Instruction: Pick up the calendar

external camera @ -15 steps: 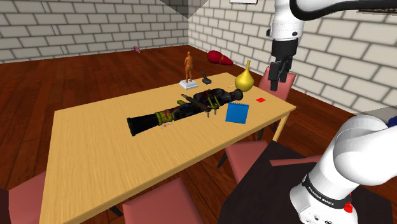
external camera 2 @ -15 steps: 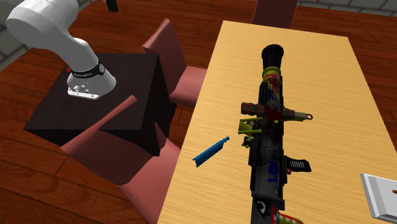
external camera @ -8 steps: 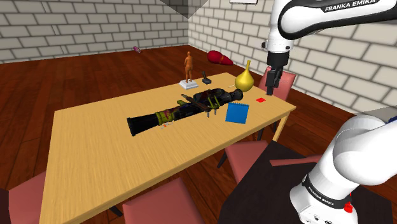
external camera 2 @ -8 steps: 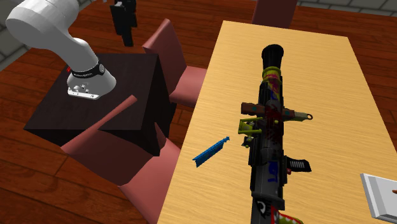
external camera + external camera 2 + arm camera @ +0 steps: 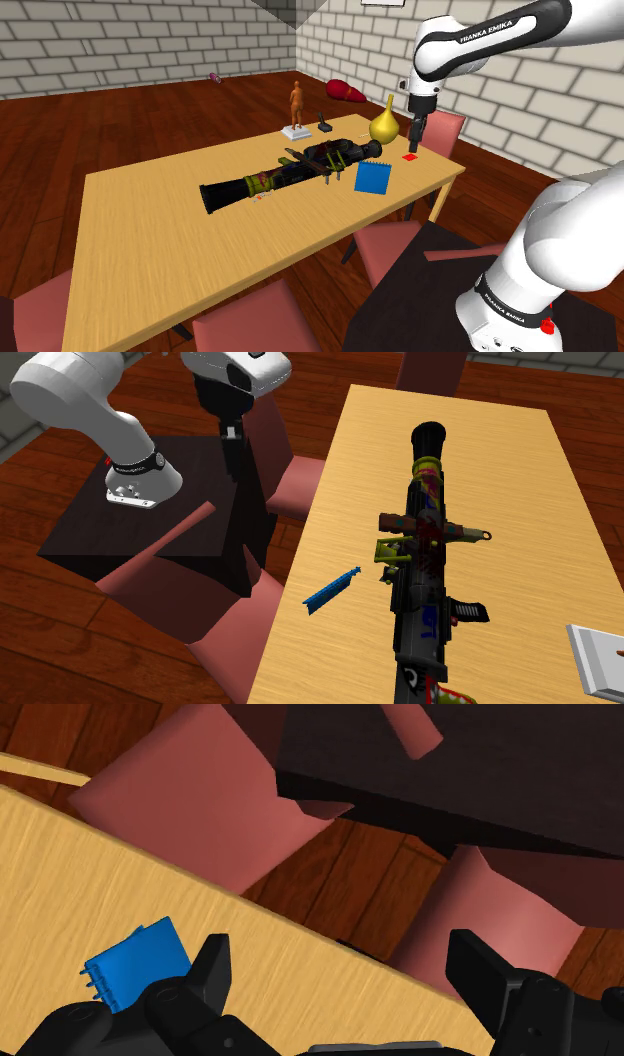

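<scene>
Gripper [image 5: 413, 143] open, fingers wide apart, holding nothing; dropped lower than a second ago, now beside the table [image 5: 150, 230] edge. Blue calendar [image 5: 372, 178] stands on table near that edge. Arm [image 5: 490, 28] lettering: FRANKA EMIKA.

white arm [image 5: 480, 38] stretched high, wrist turned down, jaws apart

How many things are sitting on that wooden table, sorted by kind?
blue calendar: 1
long black launcher-like weapon: 1
yellow vase: 1
orange figurine on a white base: 1
small red flat piece: 1
small black object: 1
Total: 6
</scene>
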`<state>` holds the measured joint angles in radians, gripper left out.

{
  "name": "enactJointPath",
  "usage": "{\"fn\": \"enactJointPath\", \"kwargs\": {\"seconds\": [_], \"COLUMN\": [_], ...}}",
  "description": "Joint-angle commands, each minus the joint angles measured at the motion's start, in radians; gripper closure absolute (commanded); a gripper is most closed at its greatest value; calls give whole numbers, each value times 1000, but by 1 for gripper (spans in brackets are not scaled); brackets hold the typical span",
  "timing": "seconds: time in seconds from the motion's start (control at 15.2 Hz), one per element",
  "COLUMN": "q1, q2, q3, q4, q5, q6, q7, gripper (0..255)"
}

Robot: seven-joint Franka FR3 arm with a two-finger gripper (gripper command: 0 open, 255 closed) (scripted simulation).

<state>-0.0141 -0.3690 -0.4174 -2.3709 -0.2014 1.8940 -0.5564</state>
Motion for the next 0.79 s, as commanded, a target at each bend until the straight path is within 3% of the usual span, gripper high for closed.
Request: {"fn": "enactJointPath", "kwargs": {"seconds": [0.0,0.4,0.73], "q1": [8,21,-17], "q2": [79,339,572], "q3": [-40,-126,-129], "q4": [22,144,288], "q5": [18,147,302], "q6": [61,184,233], "q7": [-73,-313,-521], "gripper": [0,0,0]}}
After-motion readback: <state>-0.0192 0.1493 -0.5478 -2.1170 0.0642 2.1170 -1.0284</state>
